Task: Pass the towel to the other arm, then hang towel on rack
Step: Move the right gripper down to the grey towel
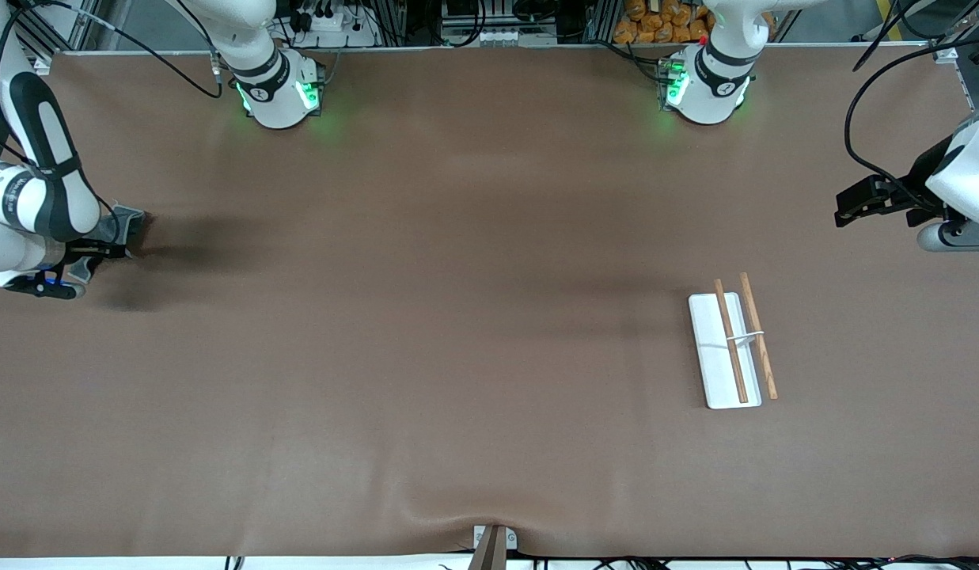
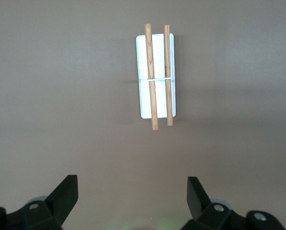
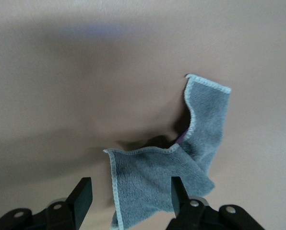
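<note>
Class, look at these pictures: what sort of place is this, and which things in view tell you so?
Probably a robotics lab bench: two arm bases bolted along a brown-covered table, cables and equipment at its edge, and staged props, a rack and a towel.

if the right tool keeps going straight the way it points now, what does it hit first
Most likely the crumpled grey-blue soft cloth towel on the brown table: its folded edge lies between the open fingers of the right tool. How much gap remains is unclear.

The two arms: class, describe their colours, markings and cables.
Both arms are glossy white with black joint bands; their bases glow green. The right arm carries a black panel; a black cable loops to the left arm. The left end effector and right end effector have black fingers.
</note>
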Robot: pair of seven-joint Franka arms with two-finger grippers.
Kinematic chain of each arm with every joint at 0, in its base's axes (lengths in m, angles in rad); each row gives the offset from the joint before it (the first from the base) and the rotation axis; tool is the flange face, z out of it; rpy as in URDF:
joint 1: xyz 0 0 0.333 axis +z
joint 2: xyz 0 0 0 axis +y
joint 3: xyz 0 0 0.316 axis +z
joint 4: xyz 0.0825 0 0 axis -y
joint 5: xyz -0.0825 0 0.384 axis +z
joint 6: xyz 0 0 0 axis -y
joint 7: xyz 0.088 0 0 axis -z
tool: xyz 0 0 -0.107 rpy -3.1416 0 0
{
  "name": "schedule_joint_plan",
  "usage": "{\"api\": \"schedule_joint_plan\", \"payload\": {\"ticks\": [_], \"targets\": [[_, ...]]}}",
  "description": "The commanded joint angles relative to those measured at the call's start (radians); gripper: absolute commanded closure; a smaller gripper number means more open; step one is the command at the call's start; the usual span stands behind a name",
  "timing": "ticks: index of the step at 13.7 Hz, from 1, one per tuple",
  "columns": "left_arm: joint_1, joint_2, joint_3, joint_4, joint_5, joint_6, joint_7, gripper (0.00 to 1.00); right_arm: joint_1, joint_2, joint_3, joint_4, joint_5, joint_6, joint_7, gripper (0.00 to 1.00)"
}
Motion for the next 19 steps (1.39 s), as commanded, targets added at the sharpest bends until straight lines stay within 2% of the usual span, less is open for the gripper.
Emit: {"api": "schedule_joint_plan", "payload": {"ticks": [1,4,7,10,13,16,19], "targets": [[0.005,-0.002,-0.003,0.006,-0.008,0.003,0.006,0.0,-0.02,-0.008,0.015,-0.028,-0.027,0.02,-0.001,0.33],[0.006,-0.002,-0.003,0.006,-0.008,0.003,0.006,0.0,-0.009,0.007,0.014,-0.032,-0.029,0.025,0.004,0.47],[0.006,-0.002,-0.003,0.006,-0.008,0.003,0.006,0.0,-0.01,0.021,0.014,-0.032,-0.029,0.025,0.008,0.49],[0.006,-0.002,-0.003,0.006,-0.008,0.003,0.006,0.0,-0.012,0.032,0.014,-0.034,-0.029,0.039,0.008,0.57],[0.006,0.0,-0.003,0.006,-0.008,0.003,0.008,0.0,-0.009,0.027,0.014,-0.032,-0.029,0.037,0.007,0.83],[0.006,0.001,-0.003,0.004,-0.008,0.003,0.008,0.0,-0.009,0.023,0.014,-0.031,-0.029,0.031,0.007,1.0],[0.006,0.001,-0.003,0.004,-0.008,0.005,0.008,0.0,-0.003,0.0,0.018,-0.017,-0.029,-0.009,0.008,1.0]]}}
